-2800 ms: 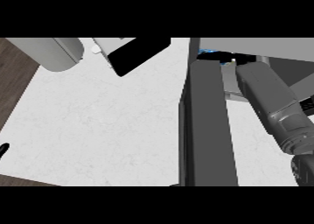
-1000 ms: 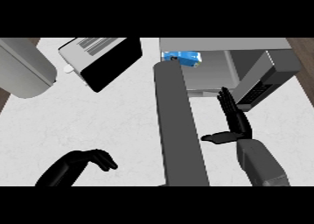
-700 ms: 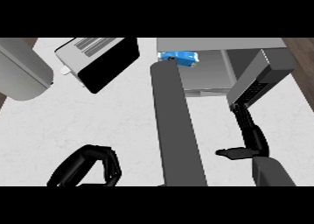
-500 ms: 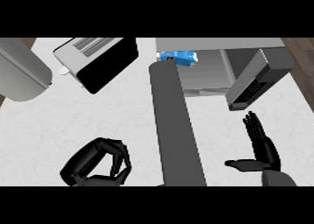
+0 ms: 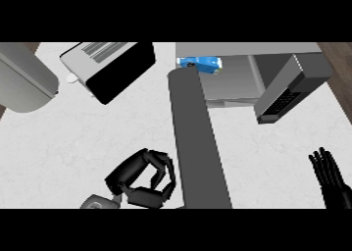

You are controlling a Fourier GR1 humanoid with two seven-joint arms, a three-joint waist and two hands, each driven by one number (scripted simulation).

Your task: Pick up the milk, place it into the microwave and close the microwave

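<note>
Left hand (image 5: 143,179) near desk's near edge, fingers curled together, clamped on nothing. Right hand (image 5: 333,182) at near right corner of desk (image 5: 77,137), fingers straight and together, upright, resting. Open microwave door (image 5: 198,142) between both hands, extending from far toward near edge. Blue milk carton (image 5: 201,63) inside microwave (image 5: 240,73) at far edge. Toaster oven (image 5: 110,66) toward far left corner.

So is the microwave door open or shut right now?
Open. The microwave door swings out toward the robot as a long dark slab, leaving the cavity exposed with the blue milk carton inside at its back.
</note>
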